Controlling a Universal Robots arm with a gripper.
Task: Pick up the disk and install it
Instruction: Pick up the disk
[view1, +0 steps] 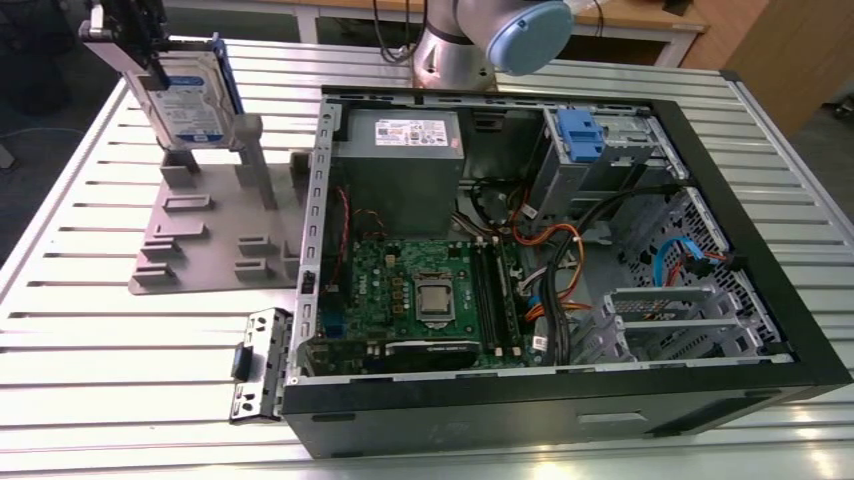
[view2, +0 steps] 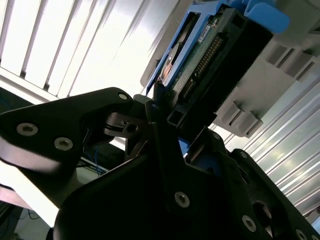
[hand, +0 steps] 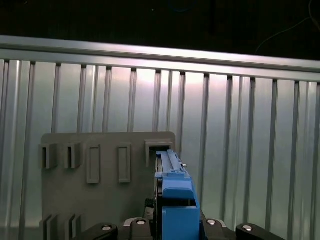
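Here, in the exterior view's upper left, the gripper (view1: 134, 45) has its jaws closed on the disk (view1: 194, 95), which stands upright at the grey stand (view1: 187, 240) beside the open computer case (view1: 534, 400).

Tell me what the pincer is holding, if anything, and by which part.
The pincer holds the disk, clamped across its upper end at the blue carrier rails. The disk stands upright at the grey stand.

The disk (view1: 191, 95), a silver hard drive with a blue-and-white label framed by blue carrier rails, stands on edge, slightly tilted, at ten o'clock in the exterior view, at the far end of the grey rack (view1: 187, 250), clamped by the end effector (view1: 140, 50)
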